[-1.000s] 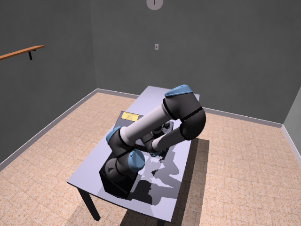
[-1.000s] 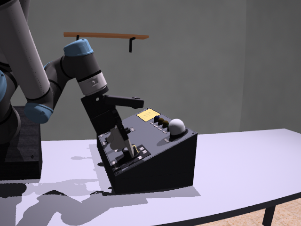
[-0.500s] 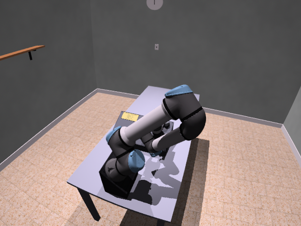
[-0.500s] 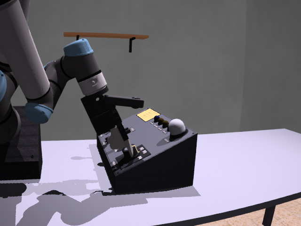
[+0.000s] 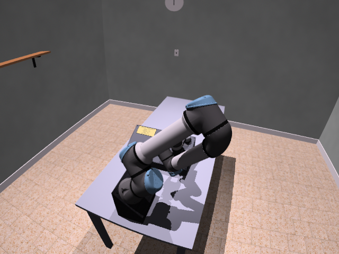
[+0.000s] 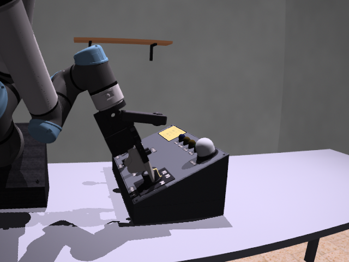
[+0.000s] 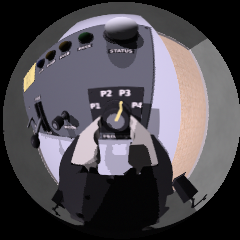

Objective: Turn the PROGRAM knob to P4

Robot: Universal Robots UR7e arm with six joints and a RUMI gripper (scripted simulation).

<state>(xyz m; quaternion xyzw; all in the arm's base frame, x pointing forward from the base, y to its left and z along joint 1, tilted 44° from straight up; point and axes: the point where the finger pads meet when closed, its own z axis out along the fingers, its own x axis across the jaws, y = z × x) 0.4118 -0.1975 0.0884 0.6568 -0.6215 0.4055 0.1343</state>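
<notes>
The dark sloped console stands on the grey table. Its black PROGRAM knob sits in a dark panel marked P1 to P4. The knob's yellow pointer points up, close to P3. My gripper is shut on the knob, with a pale finger on each side. In the top view the arm hides the knob and the gripper.
On the console are a white STATUS dome, a row of small coloured buttons, a yellow label, and a toggle and slider left of the knob. The arm's black base block stands nearby.
</notes>
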